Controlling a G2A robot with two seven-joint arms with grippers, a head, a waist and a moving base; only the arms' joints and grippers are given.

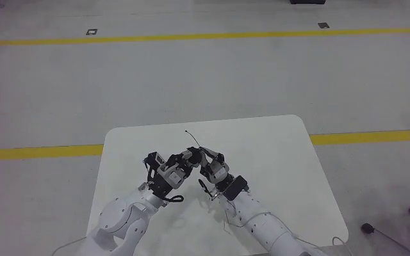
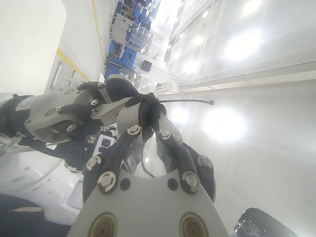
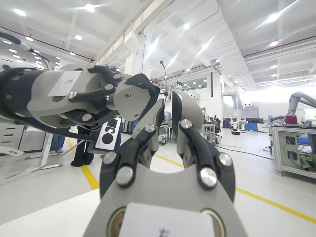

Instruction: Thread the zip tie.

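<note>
Your left claw point(image 2: 150, 104) pinches the zip tie point(image 2: 185, 101) above the surface point(image 1: 282, 147); the right claw point(image 3: 167, 101) stands slightly spread beside it. Likely light, springy, slippery: take hold close to its free end.

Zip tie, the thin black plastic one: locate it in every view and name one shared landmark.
Top view: thin black plastic zip tie sticks out past the left gripper, pointing away from the robot.
Left wrist view: it juts from that shut gripper, head end free.
Right wrist view: a thin line beyond the right gripper.
Shared landmark: the left gripper clamping it.
</note>
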